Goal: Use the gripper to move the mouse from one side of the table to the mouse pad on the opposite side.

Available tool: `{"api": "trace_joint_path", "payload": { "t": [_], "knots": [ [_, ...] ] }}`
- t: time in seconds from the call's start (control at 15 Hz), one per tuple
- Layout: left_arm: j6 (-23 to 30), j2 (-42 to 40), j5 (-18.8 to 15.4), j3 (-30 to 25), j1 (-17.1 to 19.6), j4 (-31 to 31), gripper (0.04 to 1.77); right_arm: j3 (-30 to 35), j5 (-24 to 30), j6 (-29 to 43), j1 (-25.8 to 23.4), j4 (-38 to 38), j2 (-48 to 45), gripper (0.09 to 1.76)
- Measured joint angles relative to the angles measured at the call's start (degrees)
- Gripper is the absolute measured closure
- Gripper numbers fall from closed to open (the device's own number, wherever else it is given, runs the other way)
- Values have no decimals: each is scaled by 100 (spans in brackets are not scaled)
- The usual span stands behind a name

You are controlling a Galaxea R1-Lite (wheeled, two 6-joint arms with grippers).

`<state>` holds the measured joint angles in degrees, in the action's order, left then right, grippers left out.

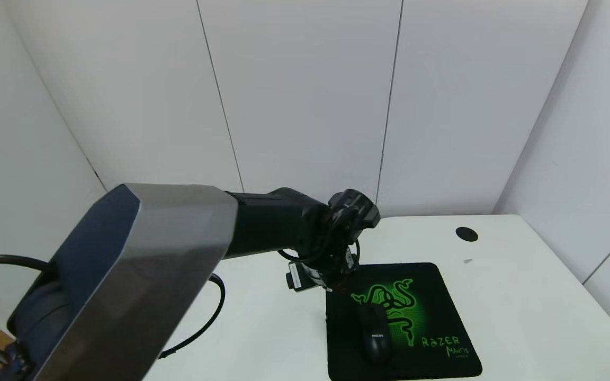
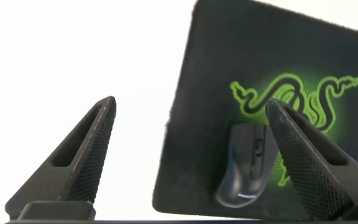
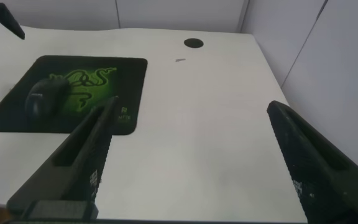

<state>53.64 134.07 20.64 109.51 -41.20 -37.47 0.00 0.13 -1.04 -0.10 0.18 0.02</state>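
The mouse [image 1: 374,334] lies flat on the mouse pad [image 1: 442,296], on the pad's left half, toward its near edge. Its back, with small white lettering, points to 6 o'clock toward the robot, and its front points to 12 o'clock at the green snake emblem, which it partly overlaps. Nothing grips it. The pad sits on the white table [image 1: 538,307], right of centre, with green lettering at its 4 o'clock corner. A round black cable hole [image 1: 466,234] shows in the table at about 1 o'clock from the pad, well apart from it.

The left gripper [image 1: 331,283] hangs over the table just beside the pad's far left corner, at roughly 11 o'clock from the mouse and apart from it. In the left wrist view its two fingers [image 2: 79,162] stand wide open with nothing between them; the mouse [image 2: 247,165] and the pad [image 2: 210,74] are seen beyond, below the fingers, with one finger crossing in front of the mouse's side without touching it. The left arm's grey casing fills the near left of the head view, with black cables looping below it.

The right gripper [image 3: 191,165] is not seen from the head. In its own wrist view its fingers [image 3: 73,165] are spread wide and hold nothing, over bare table on the right side, with the pad [image 3: 129,87] and mouse [image 3: 44,96] farther off.
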Motion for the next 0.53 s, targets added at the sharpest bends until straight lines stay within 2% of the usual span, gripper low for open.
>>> {"api": "trace_joint_path", "payload": {
  "t": [0.13, 0.27, 0.4, 0.53],
  "knots": [
    [-211, -210, -1, -278, 267, 234, 11, 0, 2, 0, 0, -2, 0, 14],
    [-618, -445, -37, -733, 634, 780, 11, 0, 2, 0, 0, -2, 0, 14],
    [-983, -736, -233, -1248, 1193, 1298, 10, 0, 2, 0, 0, 0, 0, 14],
    [-1196, -1007, -452, -1582, 1692, 1426, 10, 0, 2, 0, 0, 0, 0, 14]
  ]
}}
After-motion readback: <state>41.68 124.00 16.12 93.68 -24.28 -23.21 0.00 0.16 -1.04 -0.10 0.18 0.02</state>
